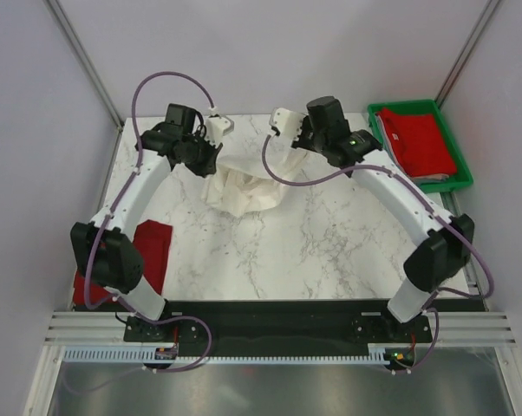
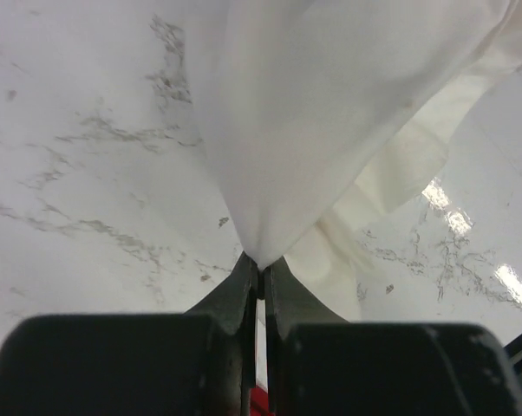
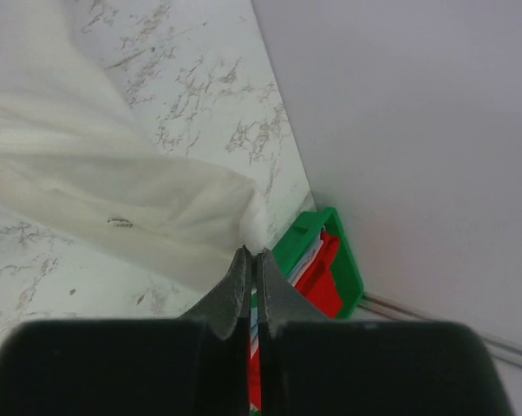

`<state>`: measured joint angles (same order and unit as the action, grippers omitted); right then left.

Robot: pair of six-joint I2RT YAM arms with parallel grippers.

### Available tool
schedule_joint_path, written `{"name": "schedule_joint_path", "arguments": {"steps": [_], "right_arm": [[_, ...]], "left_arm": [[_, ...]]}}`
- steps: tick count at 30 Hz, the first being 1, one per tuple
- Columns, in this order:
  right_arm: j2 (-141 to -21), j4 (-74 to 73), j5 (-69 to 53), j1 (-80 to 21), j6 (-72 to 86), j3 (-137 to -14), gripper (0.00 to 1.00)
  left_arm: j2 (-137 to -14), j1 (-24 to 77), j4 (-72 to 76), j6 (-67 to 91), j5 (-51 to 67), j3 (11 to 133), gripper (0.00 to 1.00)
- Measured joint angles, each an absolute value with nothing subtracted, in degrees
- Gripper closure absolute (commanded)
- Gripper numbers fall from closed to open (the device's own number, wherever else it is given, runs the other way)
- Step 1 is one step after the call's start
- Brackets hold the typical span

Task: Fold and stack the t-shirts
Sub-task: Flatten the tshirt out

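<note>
Up at 12 o'clock on the desk (image 1: 330, 251) | white t-shirt (image 1: 244, 189) is pinched by left tool (image 2: 259, 269) and right tool (image 3: 251, 258), both clamped tight

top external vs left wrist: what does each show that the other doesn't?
Top external only: the right gripper, the green plastic tray with red cloth in it, and a red cloth t-shirt at the table's near left. Left wrist only: a close-up of the left gripper, jaws shut on a fold of cloth. Both: the white cloth t-shirt and the white marble table.
</note>
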<state>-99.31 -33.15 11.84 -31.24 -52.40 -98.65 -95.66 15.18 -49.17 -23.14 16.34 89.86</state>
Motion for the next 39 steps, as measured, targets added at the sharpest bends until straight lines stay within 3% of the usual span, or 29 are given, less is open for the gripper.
{"name": "schedule_joint_path", "arguments": {"steps": [9, 16, 18, 19, 23, 26, 34, 39], "right_arm": [[-78.65, -36.12, 6.00, -30.94, -44.12, -86.70, 1.00], [-88.66, -36.49, 2.04, -28.84, -41.89, -87.11, 1.00], [-94.78, -36.38, 1.08, -27.31, -41.50, -90.19, 1.00], [-98.10, -36.07, 0.69, -26.50, -41.12, -92.68, 1.00], [-111.98, -34.28, -0.73, -23.14, -39.03, -104.66, 1.00], [-118.32, -34.28, -1.34, -21.28, -37.71, -109.82, 1.00], [-118.32, -33.87, -3.14, -20.51, -35.00, -108.25, 1.00], [-117.64, -33.61, -4.38, -20.69, -33.56, -105.36, 1.00]], "left_arm": [[-80.64, 15.18, -56.62, -28.88, 16.64, 86.02, 0.96], [-93.06, 15.18, -58.46, -33.34, 16.25, 86.98, 0.92], [-100.62, 15.16, -58.19, -34.89, 15.00, 92.16, 0.72], [-104.68, 15.09, -57.65, -35.55, 13.76, 95.35, 0.56], [-119.24, 14.28, -55.27, -35.99, 7.09, 110.56, 0.34], [-122.13, 13.52, -54.08, -34.68, 4.49, 113.10, 0.23], [-116.51, 15.31, -54.81, -29.32, 5.65, 108.99, 0.27], [-120.31, 17.21, -55.92, -27.42, 6.39, 111.44, 0.35]]}}
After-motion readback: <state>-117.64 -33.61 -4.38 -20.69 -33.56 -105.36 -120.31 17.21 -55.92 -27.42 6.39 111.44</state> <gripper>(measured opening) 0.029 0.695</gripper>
